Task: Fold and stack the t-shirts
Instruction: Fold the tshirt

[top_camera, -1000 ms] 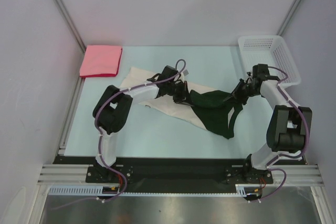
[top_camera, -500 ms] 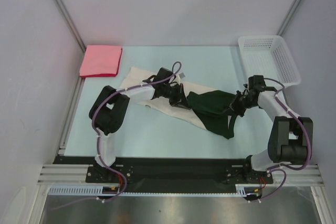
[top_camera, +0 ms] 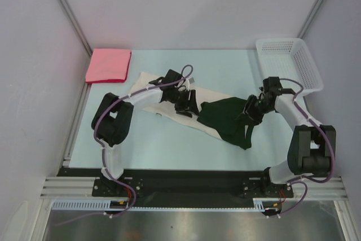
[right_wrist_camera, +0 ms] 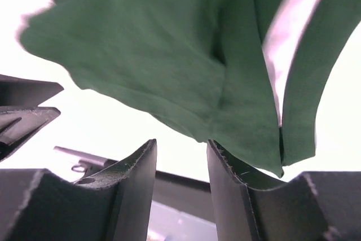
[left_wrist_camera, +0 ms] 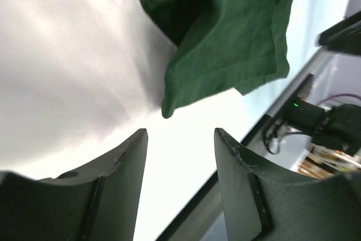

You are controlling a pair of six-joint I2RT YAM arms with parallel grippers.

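- Currently two t-shirts are counted on the table (top_camera: 169, 145): one cream-and-dark-green shirt (top_camera: 225, 118) and one pink-red shirt (top_camera: 108, 65).
- Pink-red shirt: folded square, lying flat at the far left corner of the table, well apart from both arms.
- Cream-and-dark-green shirt: crumpled and unfolded across the middle of the table, with the cream part toward the left and the dark green part bunched toward the right. One green strip trails toward the near edge.
- Containers: one white mesh basket (top_camera: 280, 41) at the far right corner. Both shirts lie on the table surface outside it.
- Arms: two, one gripper each.
- Left gripper (top_camera: 189, 105): over the cream part, just beside the edge of the green part. In the left wrist view its fingers (left_wrist_camera: 121, 162) stand parted and released, with nothing between them; the green hem lies just beyond the tips.
- Right gripper (top_camera: 250, 111): at the right side of the green part. In the right wrist view its fingers (right_wrist_camera: 228, 167) stand apart and released, with nothing between them; the green cloth lies just past the tips.
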